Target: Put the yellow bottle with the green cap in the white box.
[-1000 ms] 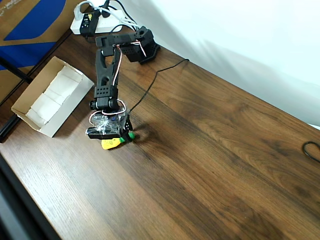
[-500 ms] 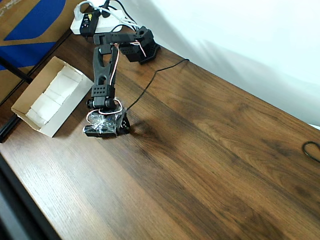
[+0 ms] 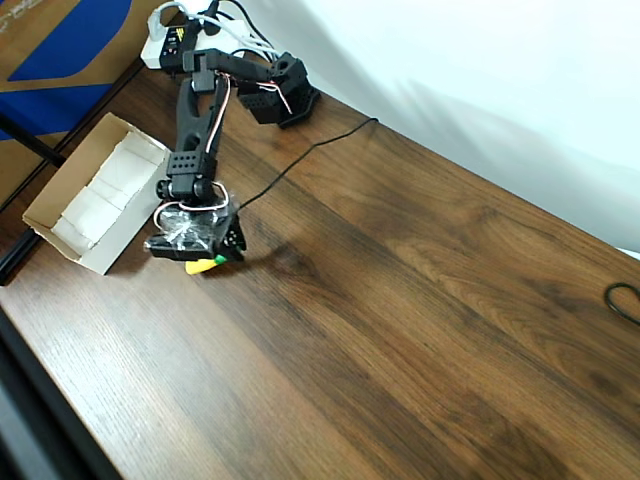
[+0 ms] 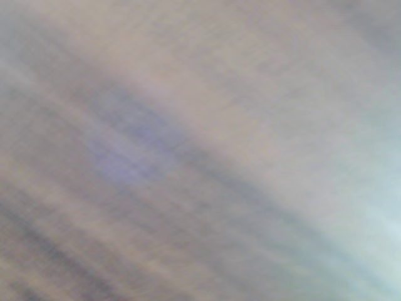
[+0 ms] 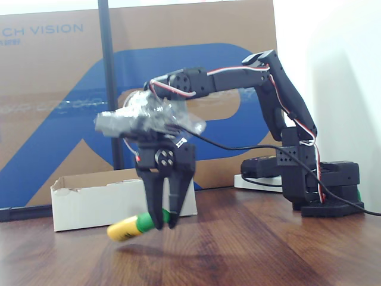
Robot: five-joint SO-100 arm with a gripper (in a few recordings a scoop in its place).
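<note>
"Look, the gripper has the yellow bottle with the green cap. The two black fingers are pinched in close on the green end, and the yellow part sticks out sideways."

"Is the bottle on the table?"

"No. From the side I can see a bit of air and a shadow under it, so it hangs just over the wood. From above, the bottle peeks out under the gripper, right next to the white box but not over it."

"So what part of the job is this?"

"I think it is the carrying part. The picking up looks done. The dropping is not done yet."

"What does it need to do next?"

"I would say go a little more toward the box, get over the box's near wall, and then let go above the white paper inside. The bottle is tiny and the box is big, so there is lots of room."

"Could anything get in the way?"

"The near wall of the box, if the bottle is too low. It is only held by its cap, so a bump could knock it loose. There is a thin black cable on the table, but that is on the other side. A big brown-and-blue cardboard sheet stands behind the box, and a white power strip lies near the arm's base."

"What does the little camera on the arm see?"

"Only a blur. I can't tell anything from it."
</note>
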